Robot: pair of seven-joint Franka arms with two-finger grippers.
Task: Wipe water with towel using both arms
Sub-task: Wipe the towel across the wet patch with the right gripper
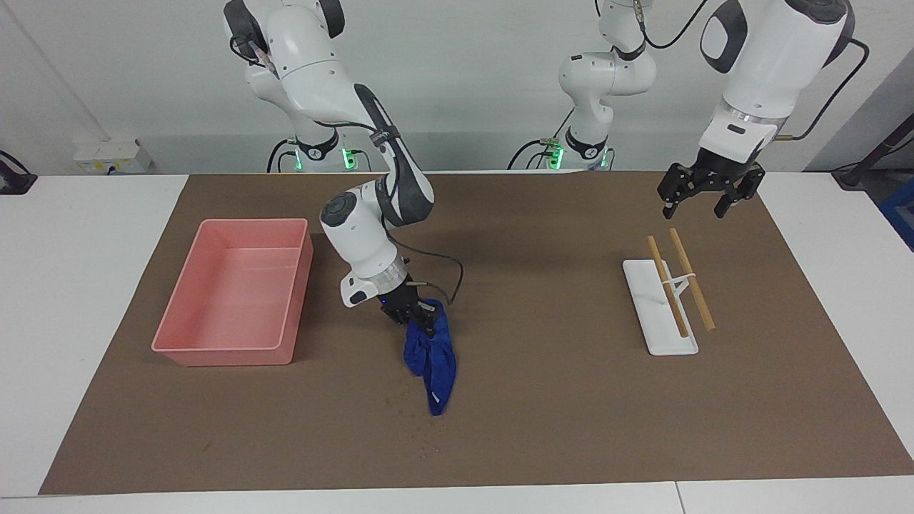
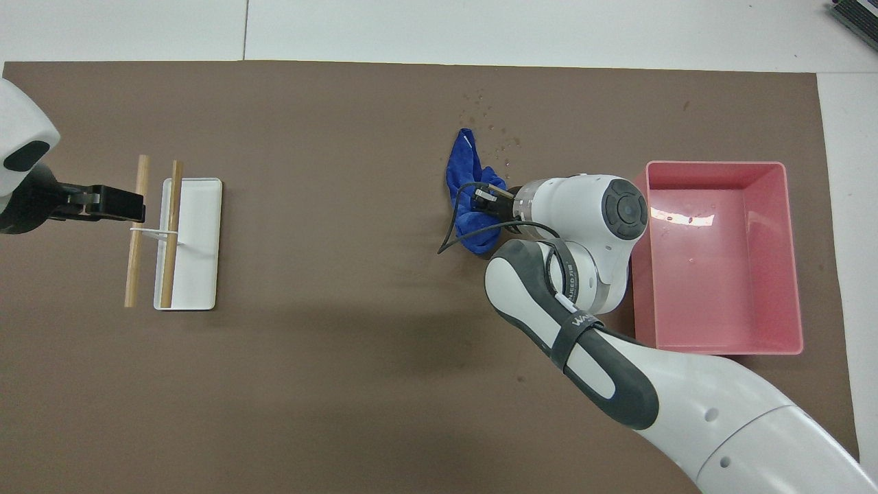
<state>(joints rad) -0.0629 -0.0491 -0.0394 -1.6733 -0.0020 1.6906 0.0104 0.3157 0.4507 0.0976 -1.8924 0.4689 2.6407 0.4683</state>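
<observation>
- Facing view: our right gripper (image 1: 418, 314) is clamped on the top of the towel (image 1: 432, 357), which hangs in a crumpled blue fold, its lower end at or just above the mat (image 1: 543, 400); we cannot tell whether it touches.
- We hold it by one end, it seems, so the loose cloth can drag across the water (image 1: 418, 421), a faint scatter of dark specks on the mat just under the towel's tip and farther from the robots.
- Overhead view puts the towel (image 2: 466, 199) beside the water (image 2: 490, 127), with a few specks right at the cloth's edge; wiping looks barely begun.
- Our left gripper (image 1: 705, 196) waits in the air with its fingers spread wide and empty, over the mat near the white holder (image 1: 646, 314) and its two wooden sticks (image 1: 691, 278) toward the left arm's end.
- A pink tray (image 1: 239, 343) stands beside the right arm, toward that arm's end of the table, with a streak of light shining on its floor.
- The brown mat covers most of a white table (image 1: 86, 300); a pale wall runs along the robots' end.
</observation>
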